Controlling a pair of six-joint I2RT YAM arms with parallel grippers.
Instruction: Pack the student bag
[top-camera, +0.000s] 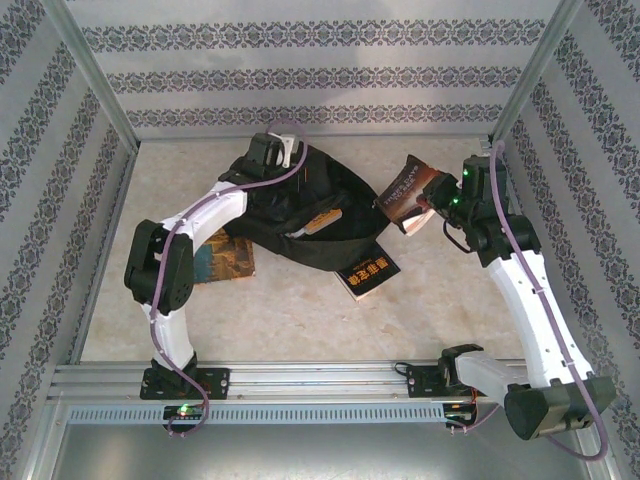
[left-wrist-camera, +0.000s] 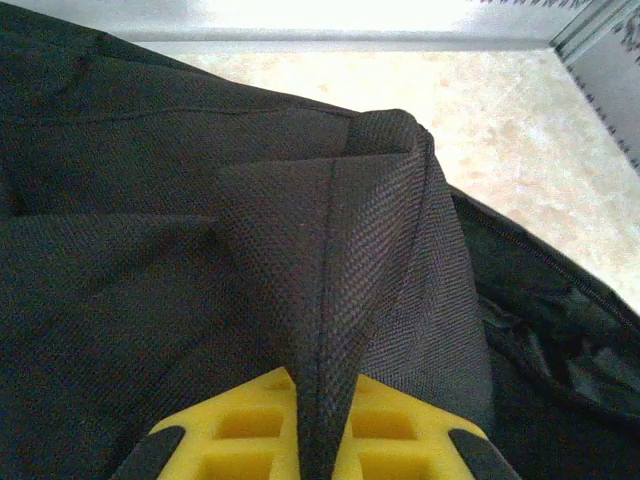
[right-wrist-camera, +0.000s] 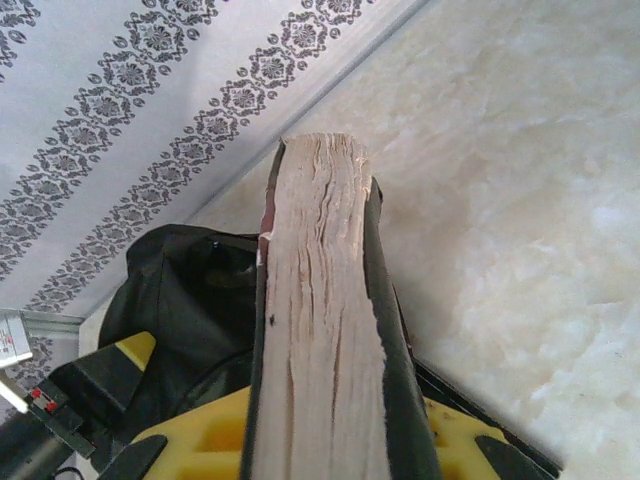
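**Top view.** The bag, black and slumped, lies on the far middle part of the table, between the two arms. The left gripper sits at the bag's far left edge. The right gripper is to the right of the bag, above the table, and holds a book tilted with its cover toward the camera. A black book with yellow characters lies at the bag's near right edge, touching it or partly under it. A third book lies near the bag's left side, partly hidden by the left arm.

**Left wrist view.** The left gripper is closed on a raised fold of the bag's fabric, pinched between its yellow fingers.

**Right wrist view.** The right gripper is clamped on the book, seen from its page edge, with a yellow finger on each cover. The bag lies beyond it.
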